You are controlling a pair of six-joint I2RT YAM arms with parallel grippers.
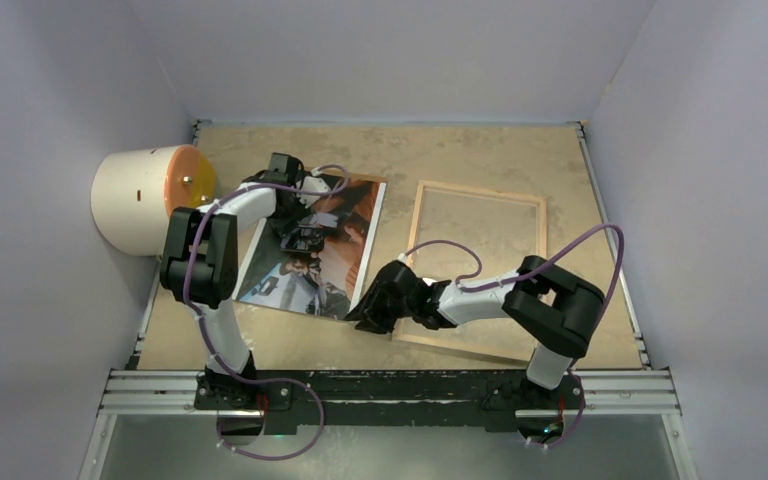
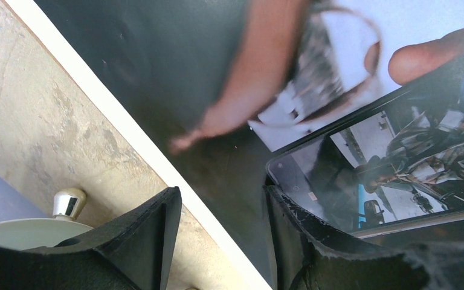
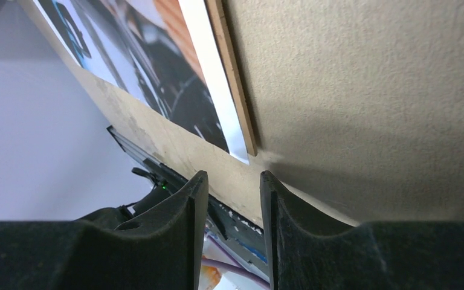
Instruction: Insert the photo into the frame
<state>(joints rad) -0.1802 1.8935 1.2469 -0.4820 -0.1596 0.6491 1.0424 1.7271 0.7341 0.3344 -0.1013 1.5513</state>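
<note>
Both the left gripper (image 2: 220,190) and the right gripper (image 3: 234,178) stand part open and empty, with the white edge of the flat-lying photo (image 1: 330,270) beneath the one and its corner just ahead of the other; light, floppy and glossy, it looks best pinched at that border.

The top camera looks down from above and behind the near edge onto the whole beige speckled tabletop (image 1: 480,150). The left wrist camera sits very close above the large glossy dark photo print (image 2: 175,66). The right wrist camera, low, apparently skims toward its near right corner; all three share it.
</note>
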